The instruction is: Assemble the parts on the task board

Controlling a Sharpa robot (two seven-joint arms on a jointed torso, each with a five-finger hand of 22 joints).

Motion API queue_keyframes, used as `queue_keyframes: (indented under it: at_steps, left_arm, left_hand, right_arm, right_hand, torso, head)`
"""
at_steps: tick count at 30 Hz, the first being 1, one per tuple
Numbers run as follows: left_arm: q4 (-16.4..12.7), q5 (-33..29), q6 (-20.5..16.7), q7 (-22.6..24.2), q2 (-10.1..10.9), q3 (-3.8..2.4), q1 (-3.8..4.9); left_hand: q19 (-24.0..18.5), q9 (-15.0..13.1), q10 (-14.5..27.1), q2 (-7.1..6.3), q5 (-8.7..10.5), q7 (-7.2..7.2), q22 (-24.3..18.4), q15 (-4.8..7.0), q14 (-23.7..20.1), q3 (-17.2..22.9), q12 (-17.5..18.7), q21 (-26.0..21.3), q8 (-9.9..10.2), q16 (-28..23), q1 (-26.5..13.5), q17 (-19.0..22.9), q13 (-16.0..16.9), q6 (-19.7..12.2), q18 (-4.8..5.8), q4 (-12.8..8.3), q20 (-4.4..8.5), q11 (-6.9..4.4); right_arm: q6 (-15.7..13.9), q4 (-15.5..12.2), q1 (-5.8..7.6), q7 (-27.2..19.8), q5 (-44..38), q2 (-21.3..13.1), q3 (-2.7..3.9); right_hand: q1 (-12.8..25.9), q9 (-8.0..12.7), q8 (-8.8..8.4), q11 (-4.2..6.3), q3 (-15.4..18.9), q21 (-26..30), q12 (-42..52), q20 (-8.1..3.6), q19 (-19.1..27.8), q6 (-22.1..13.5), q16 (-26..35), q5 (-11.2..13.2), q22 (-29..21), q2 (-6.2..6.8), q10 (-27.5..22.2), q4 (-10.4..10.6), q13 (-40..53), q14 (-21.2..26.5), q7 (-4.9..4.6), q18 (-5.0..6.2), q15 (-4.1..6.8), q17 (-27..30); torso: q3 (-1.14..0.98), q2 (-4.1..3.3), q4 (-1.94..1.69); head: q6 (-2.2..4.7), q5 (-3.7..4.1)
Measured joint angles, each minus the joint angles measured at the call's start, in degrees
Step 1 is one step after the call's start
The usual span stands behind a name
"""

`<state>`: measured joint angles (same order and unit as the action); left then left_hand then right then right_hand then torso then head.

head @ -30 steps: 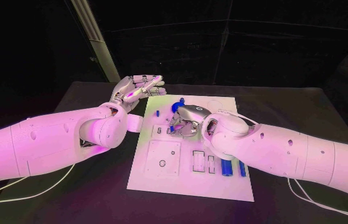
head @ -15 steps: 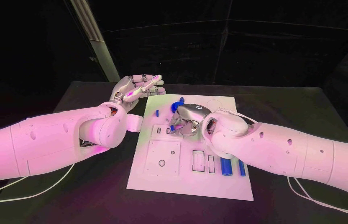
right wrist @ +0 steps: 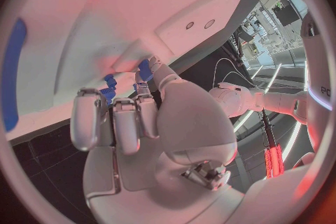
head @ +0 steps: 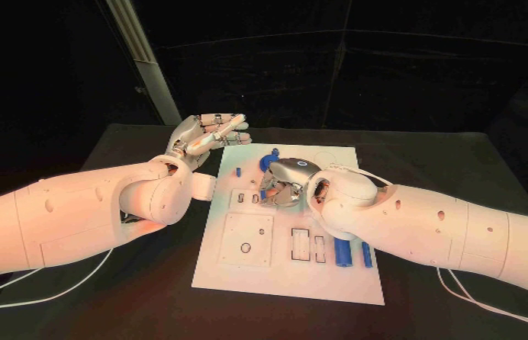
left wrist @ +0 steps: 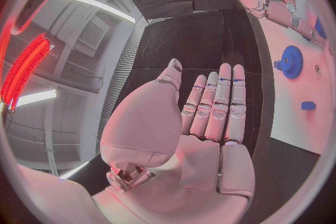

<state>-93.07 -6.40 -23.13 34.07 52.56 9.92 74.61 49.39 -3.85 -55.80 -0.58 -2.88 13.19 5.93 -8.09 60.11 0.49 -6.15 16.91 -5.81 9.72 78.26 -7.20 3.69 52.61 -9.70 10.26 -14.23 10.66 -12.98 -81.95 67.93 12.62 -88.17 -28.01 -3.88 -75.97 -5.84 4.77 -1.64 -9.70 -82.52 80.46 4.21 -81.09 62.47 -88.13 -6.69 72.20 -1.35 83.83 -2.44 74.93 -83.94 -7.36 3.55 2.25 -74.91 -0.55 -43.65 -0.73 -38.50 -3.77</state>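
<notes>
At four o'clock on the task board (head: 288, 283), two blue pegs (head: 352, 255) lie flat. Mid-board, the right hand (head: 284, 181) pinches a small blue part (right wrist: 143, 71) in its fingers (right wrist: 126, 123); it should lower squarely. At eleven o'clock, the left hand (head: 207, 135) hovers, fingers straight together, empty.

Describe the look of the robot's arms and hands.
Both arms are bulky, smooth white shells dotted with small round holes. The left hand is mostly white and the right hand silver, both with segmented fingers. Thin white cables trail from the arms onto the table.
</notes>
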Motion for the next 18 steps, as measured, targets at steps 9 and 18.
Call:
queue_keyframes:
  at_steps: [9,18]
  left_arm:
    - [0.04,-0.01,0.03,-0.02,-0.02,0.0,0.0]
    - [0.05,-0.02,0.06,-0.05,-0.02,0.0,0.0]
  left_hand:
    - [0.0,0.0,0.0,0.0,0.0,0.0,0.0,0.0,0.0,0.0,0.0,0.0,0.0,0.0,0.0,0.0,0.0,0.0,0.0,0.0,0.0,0.0]
    - [0.0,0.0,0.0,0.0,0.0,0.0,-0.01,0.0,0.0,0.0,0.0,0.0,0.0,0.0,0.0,0.01,0.0,0.0,0.0,0.0,0.0,0.0]
  right_arm:
    - [0.52,-0.16,0.0,0.74,-1.03,0.04,-0.02]
    - [0.37,-0.23,-0.02,1.32,-1.78,0.09,-0.03]
  right_hand:
    - [2.42,0.67,-0.82,-0.52,1.19,0.23,-1.93,0.4,0.4,-0.74,0.26,-0.15,-0.43,1.64,-0.1,1.37,0.01,-0.07,-0.12,0.0,-0.34,0.0]
    - [3.12,0.94,-0.82,-0.72,1.8,0.47,-2.15,0.4,0.4,-1.4,0.26,-0.15,-0.59,2.35,-0.3,1.98,0.01,0.01,-0.36,0.0,-0.42,0.0]
  torso:
    - [0.03,-0.01,-0.03]
    - [0.03,-0.01,-0.04]
  head:
    - [-0.03,0.01]
    - [-0.05,0.01]
